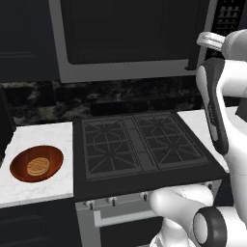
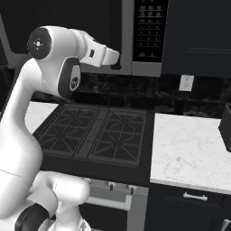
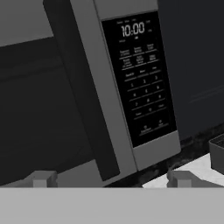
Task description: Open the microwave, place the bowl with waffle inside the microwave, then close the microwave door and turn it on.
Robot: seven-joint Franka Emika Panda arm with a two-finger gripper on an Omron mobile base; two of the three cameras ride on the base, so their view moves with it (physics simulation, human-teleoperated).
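The microwave (image 1: 120,72) hangs above the stove with its door (image 1: 125,34) closed. Its dark vertical handle (image 3: 83,96) and the black button panel (image 3: 140,78) fill the hand view, the display reading 10:00. My gripper (image 3: 111,179) is open, with the fingertips (image 3: 41,178) wide apart just short of the handle's lower end and nothing between them. From the base views the gripper (image 2: 113,57) sits raised at the door's right edge (image 1: 212,41). The reddish-brown bowl (image 1: 19,166) rests on the left counter, holding the round waffle (image 1: 38,166).
A black gas stove (image 1: 140,144) lies below the microwave, with oven knobs and a handle on its front. White marble counter (image 2: 189,153) stretches to its right, bearing a dark object (image 2: 227,126) at the far edge. A wall outlet (image 2: 185,82) sits on the backsplash.
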